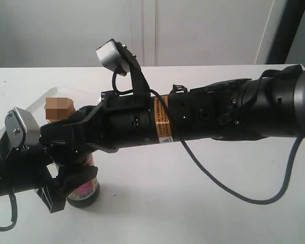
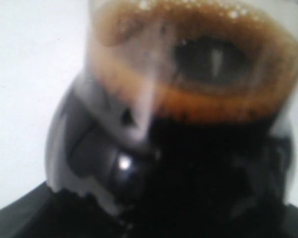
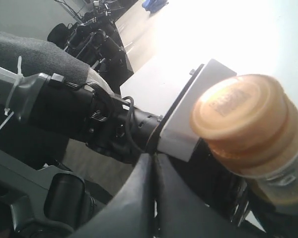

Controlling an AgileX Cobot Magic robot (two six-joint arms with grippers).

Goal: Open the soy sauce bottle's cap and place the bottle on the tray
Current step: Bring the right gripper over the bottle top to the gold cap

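The soy sauce bottle [image 1: 84, 191] stands upright on the white table at the lower left, its pink label showing. My left gripper [image 1: 71, 179] is shut on its body. In the left wrist view the bottle [image 2: 198, 99] fills the picture with dark liquid, and the jaws are lost in blur. The golden-brown cap [image 3: 243, 119] looks closed on the neck. My right gripper [image 3: 153, 161] has reached across from the right and is shut with nothing between its fingers, its tips [image 1: 53, 129] right beside the cap [image 1: 58, 108]. The white tray [image 1: 28, 108] lies behind the bottle.
The long right arm [image 1: 203, 117] spans the middle of the table, with its cable [image 1: 234, 195] looping down in front. A white wall rises behind the table's far edge. Bare table surface shows in front and to the right of the bottle.
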